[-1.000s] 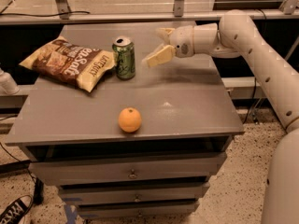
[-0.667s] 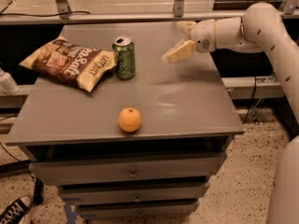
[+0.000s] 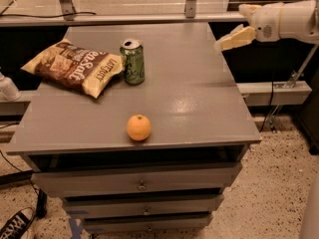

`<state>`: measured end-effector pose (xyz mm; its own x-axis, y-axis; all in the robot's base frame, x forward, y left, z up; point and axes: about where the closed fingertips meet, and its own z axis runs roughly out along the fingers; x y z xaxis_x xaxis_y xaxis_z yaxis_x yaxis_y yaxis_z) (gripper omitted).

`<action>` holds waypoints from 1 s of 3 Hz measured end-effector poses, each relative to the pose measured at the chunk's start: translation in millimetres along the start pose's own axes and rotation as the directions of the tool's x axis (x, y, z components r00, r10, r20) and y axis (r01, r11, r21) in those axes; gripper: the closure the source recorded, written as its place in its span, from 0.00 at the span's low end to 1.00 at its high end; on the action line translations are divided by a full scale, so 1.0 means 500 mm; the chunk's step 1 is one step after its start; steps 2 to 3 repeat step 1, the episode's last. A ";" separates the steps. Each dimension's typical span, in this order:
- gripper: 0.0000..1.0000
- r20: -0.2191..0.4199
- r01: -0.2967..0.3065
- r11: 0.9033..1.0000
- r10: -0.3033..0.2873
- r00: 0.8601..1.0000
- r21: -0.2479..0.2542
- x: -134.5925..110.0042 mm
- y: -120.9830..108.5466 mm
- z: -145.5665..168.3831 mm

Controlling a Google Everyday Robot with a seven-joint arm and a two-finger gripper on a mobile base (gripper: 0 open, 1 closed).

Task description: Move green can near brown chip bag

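The green can (image 3: 132,62) stands upright on the grey cabinet top (image 3: 189,93), at the back left of centre. It touches or nearly touches the right edge of the brown chip bag (image 3: 75,66), which lies flat to its left. My gripper (image 3: 238,24) hangs in the air at the upper right, over the cabinet's right edge and well away from the can. It is open and empty, with its tan fingers (image 3: 233,38) pointing left.
An orange (image 3: 138,127) sits near the front edge of the top. Drawers (image 3: 142,183) run down the cabinet front. A metal rail (image 3: 124,19) crosses behind. A shoe (image 3: 15,225) lies on the floor at the lower left.
My gripper has pulled back to the right and slightly up, from beside the can to past the cabinet's right edge. The can, bag and orange have not moved.
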<state>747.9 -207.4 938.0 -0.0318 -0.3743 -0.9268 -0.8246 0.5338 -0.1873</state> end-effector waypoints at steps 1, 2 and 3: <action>0.00 -0.007 -0.004 1.000 0.005 1.000 0.017 -0.002 -0.012 -0.012; 0.00 -0.007 -0.004 1.000 0.005 1.000 0.017 -0.002 -0.012 -0.012; 0.00 -0.007 -0.004 1.000 0.005 1.000 0.017 -0.002 -0.012 -0.012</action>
